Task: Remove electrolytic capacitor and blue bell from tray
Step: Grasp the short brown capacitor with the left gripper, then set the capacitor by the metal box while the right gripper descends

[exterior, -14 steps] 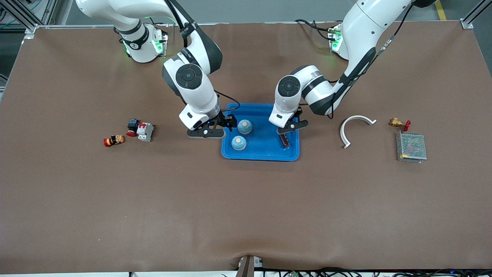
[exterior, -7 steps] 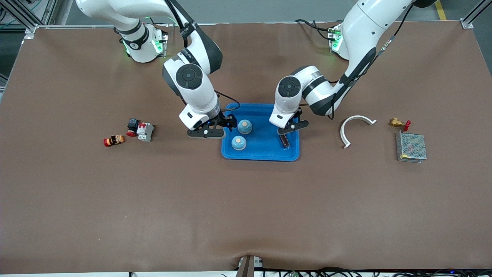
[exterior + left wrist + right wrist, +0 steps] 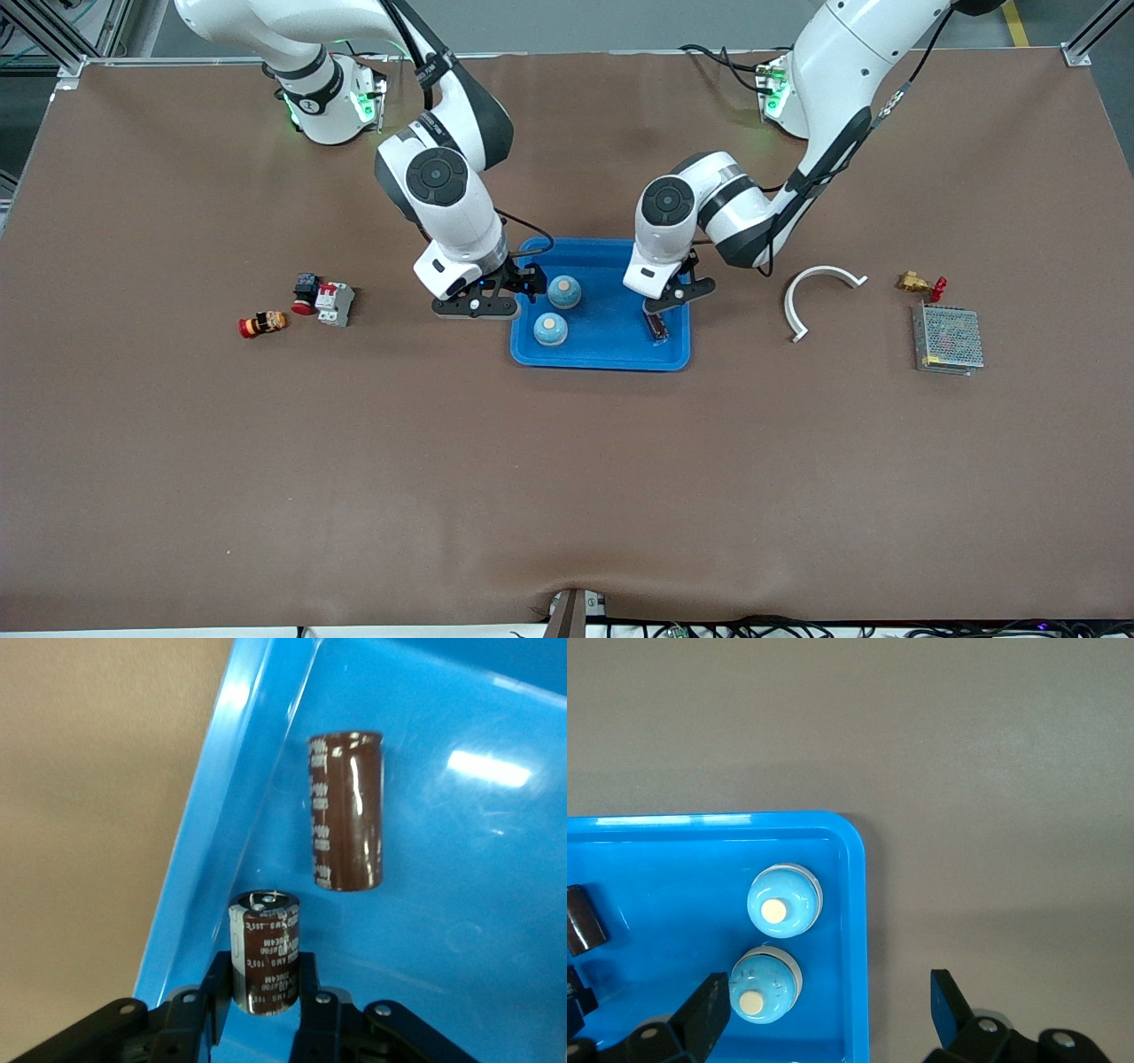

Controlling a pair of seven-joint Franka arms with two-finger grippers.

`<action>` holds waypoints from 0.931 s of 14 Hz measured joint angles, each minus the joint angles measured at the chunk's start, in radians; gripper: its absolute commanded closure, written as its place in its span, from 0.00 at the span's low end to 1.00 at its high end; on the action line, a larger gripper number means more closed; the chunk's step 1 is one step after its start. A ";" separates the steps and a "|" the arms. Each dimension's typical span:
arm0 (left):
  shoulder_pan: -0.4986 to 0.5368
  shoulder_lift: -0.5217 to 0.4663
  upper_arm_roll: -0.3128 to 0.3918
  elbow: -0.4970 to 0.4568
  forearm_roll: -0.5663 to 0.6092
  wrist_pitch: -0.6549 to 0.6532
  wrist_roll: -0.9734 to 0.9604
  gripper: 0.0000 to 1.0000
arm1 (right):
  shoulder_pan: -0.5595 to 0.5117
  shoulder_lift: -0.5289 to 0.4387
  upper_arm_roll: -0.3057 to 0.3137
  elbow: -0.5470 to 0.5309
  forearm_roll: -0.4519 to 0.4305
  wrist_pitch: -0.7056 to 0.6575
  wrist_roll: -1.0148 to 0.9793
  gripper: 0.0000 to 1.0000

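We see one brown capacitor (image 3: 264, 948) standing upright, pinched between the fingers (image 3: 312, 1014) of the left gripper (image 3: 660, 321), inside the blue tray (image 3: 611, 358) at the tray's end toward the left arm. A second capacitor (image 3: 345, 811) lies on its side on the tray floor just beside the first, apart from it. Two blue bells (image 3: 563, 291) (image 3: 550, 329) — each a dome with a pale button on top — sit at the tray's end toward the right arm; the one with the paler rim lies nearer the front camera, the two close together. The right gripper (image 3: 514, 292) hangs with its fingers spread wide over the tray's edge beside the bells, holding nothing.

Toward the left arm's end of the table we find a white curved bracket (image 3: 817, 297), a brass fitting (image 3: 919, 284) and a metal mesh box (image 3: 948, 338). Toward the right arm's end lie a small breaker (image 3: 334, 303) beside a black-and-red part (image 3: 306, 291), and a red-capped button (image 3: 261, 323).
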 measured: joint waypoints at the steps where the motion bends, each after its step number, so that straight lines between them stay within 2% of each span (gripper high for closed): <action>1: 0.000 -0.004 -0.002 0.016 0.000 -0.026 -0.001 1.00 | 0.001 0.001 0.000 0.000 -0.001 0.001 0.000 0.00; 9: 0.007 -0.073 -0.019 0.200 -0.001 -0.285 0.013 1.00 | 0.059 0.024 0.000 0.000 -0.005 0.019 0.050 0.00; 13: 0.067 -0.084 -0.020 0.335 -0.043 -0.416 0.155 1.00 | 0.101 0.045 0.000 0.000 -0.052 0.029 0.132 0.00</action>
